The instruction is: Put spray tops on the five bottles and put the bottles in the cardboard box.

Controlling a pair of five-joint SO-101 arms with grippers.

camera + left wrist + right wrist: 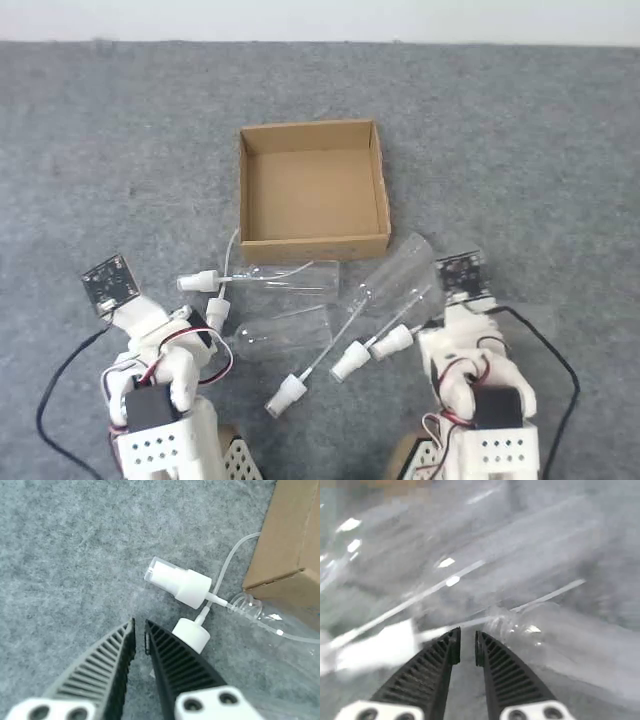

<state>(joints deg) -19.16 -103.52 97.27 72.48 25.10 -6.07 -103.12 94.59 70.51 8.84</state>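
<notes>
While no bottle sits yet in the open brown cardboard box (312, 185), the left gripper (139, 625) hangs low over the grey carpet (100, 150). Its two black jaws are almost together, with nothing between them. Just past its tips lie two white plastic spray tops (180, 582), one right beside a jaw and one a bit farther off. Their thin tubes lie outside two clear plastic bottles (295, 277) that lie on their sides, long way across the table, necks toward the left arm. So the left arm looks like the near one for these. The box stands just behind them, with open carpet behind it and at its sides. Farther right, more clear bottles (400, 275) lie slanted, and three more spray tops (350, 360) point away from the right arm. The right gripper (466, 632) is close over a clear bottle, its jaws nearly closed and holding nothing.
</notes>
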